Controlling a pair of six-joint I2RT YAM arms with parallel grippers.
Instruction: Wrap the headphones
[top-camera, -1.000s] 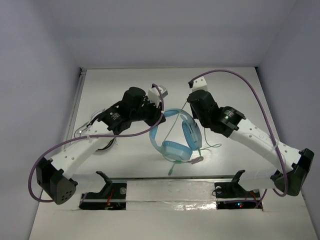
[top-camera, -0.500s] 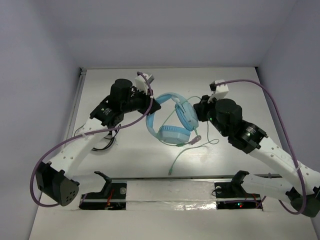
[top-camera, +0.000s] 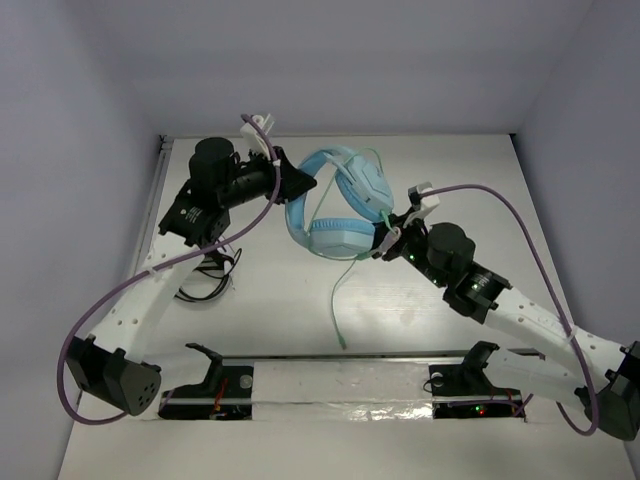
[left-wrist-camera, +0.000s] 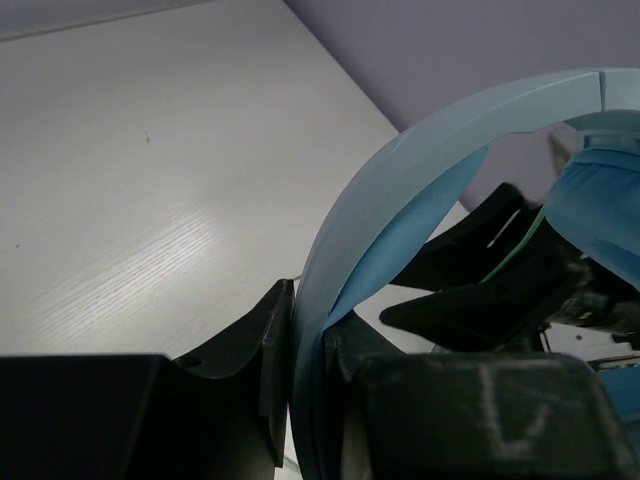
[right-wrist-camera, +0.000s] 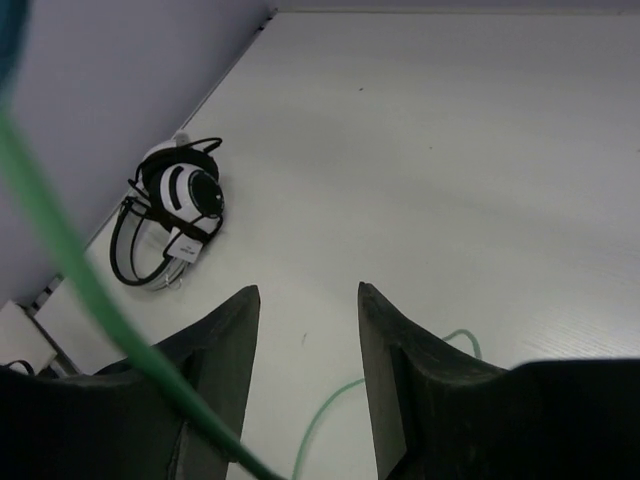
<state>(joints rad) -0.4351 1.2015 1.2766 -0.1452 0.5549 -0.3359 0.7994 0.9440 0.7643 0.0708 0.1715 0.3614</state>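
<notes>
The light blue headphones (top-camera: 338, 234) hang in the air above the table's middle. My left gripper (top-camera: 297, 186) is shut on the headband (left-wrist-camera: 400, 190), which is pinched between its two fingers (left-wrist-camera: 255, 340). The pale green cable (top-camera: 341, 292) trails from the ear cups down onto the table towards the front. My right gripper (top-camera: 386, 241) is open and empty, just right of the lower ear cup. In the right wrist view the gripper (right-wrist-camera: 306, 292) has a wide gap over bare table; the cable (right-wrist-camera: 60, 250) crosses blurred at the left and lies on the table (right-wrist-camera: 326, 420) below.
A pair of black-and-white headphones with its cable lies at the table's left, also in the right wrist view (right-wrist-camera: 168, 212). Purple robot cables (top-camera: 520, 205) arc over both arms. A metal rail (top-camera: 340, 354) runs along the front edge.
My left gripper has carried the headphones up and towards the far left. My right arm has swung back towards the near side and its gripper now sits by the ear cup. The cable has straightened.
</notes>
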